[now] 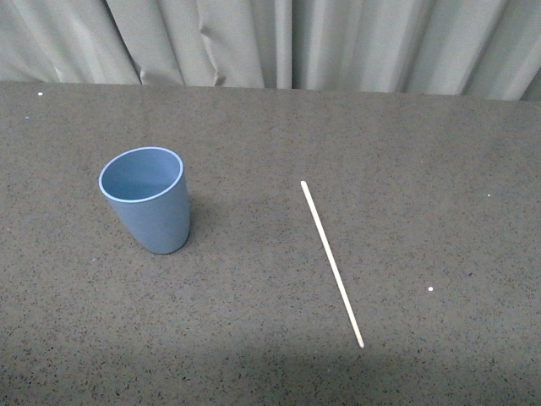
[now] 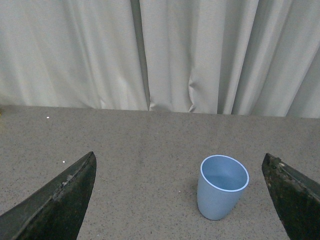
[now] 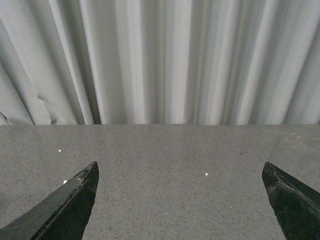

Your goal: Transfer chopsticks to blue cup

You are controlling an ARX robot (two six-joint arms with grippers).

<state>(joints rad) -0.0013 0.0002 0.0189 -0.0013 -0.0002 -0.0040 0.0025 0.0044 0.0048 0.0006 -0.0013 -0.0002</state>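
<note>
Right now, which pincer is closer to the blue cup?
Left, probably. The blue cup stands ahead of the open left pincer. The right pincer faces table with no cup in view.

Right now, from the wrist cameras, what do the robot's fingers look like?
Only the fingers show. The left gripper has two near-black, matte fingers, wedge-shaped and tapering to pointed tips, slightly scuffed along the edges. The right gripper looks the same. No cables or markings are visible; the front view shows neither arm.
</note>
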